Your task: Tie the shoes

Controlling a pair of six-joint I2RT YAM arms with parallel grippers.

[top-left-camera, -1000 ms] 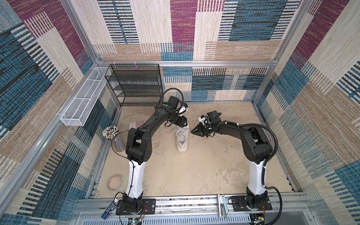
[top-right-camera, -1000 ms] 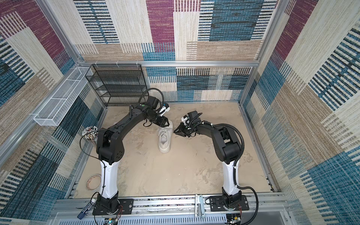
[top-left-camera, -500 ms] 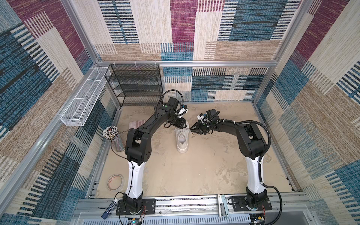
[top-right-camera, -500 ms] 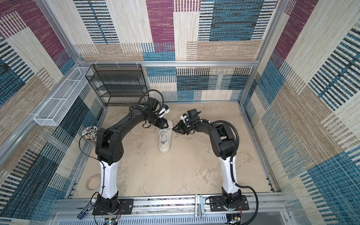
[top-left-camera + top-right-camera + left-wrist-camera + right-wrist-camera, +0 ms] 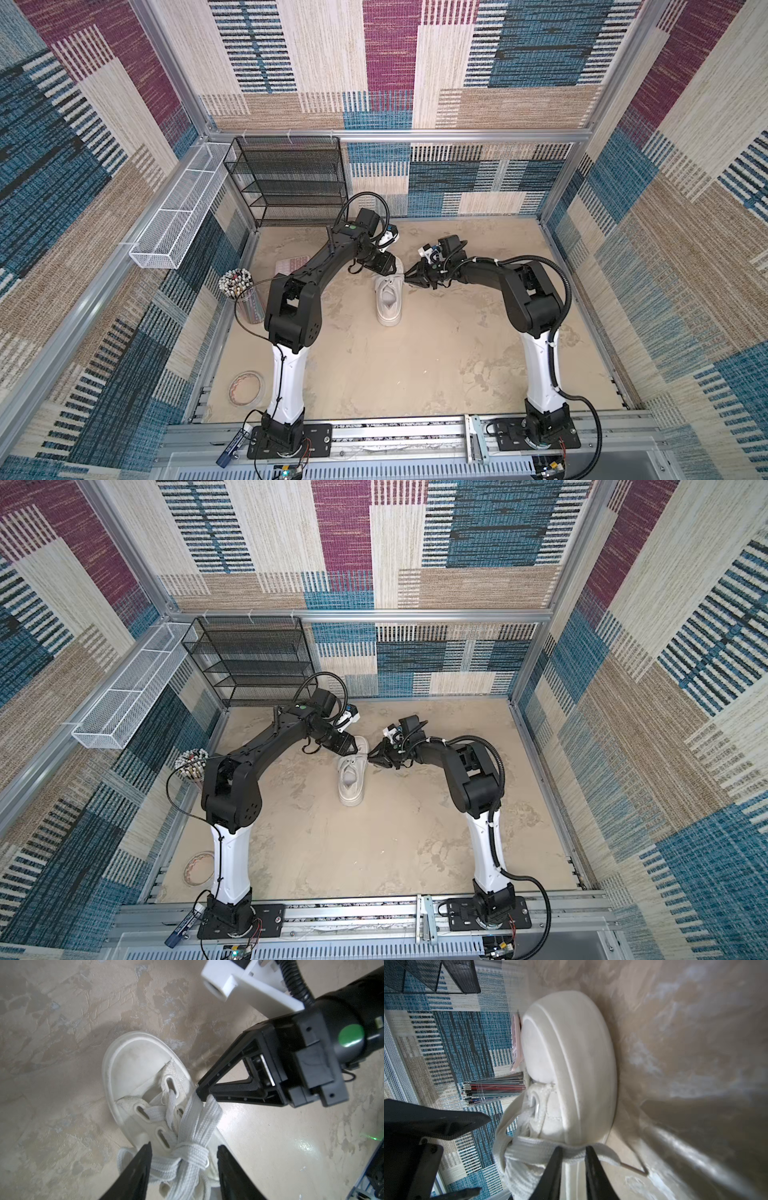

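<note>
In both top views a white sneaker [image 5: 389, 305] [image 5: 351, 787] lies mid-floor, toe toward the back wall. My left gripper [image 5: 390, 266] [image 5: 352, 746] hangs over its laced front. In the left wrist view my left gripper [image 5: 184, 1146] is open, its jaws on either side of a knot [image 5: 192, 1153] in the off-white laces [image 5: 199, 1118]. My right gripper [image 5: 409, 279] [image 5: 371, 759] reaches in from the right. In the right wrist view my right gripper [image 5: 573, 1149] is shut on a flat band of lace [image 5: 533, 1147] beside the toe cap [image 5: 571, 1053].
A black mesh rack [image 5: 291, 178] stands at the back left, with a white wire basket [image 5: 178, 212] on the left wall. A cup of pencils [image 5: 239, 286], a pink pad [image 5: 293, 264] and a tape roll [image 5: 246, 386] lie along the left side.
My right arm has drawn in slightly toward the shoe, its gripper staying by the laces. My left arm has hardly moved.
</note>
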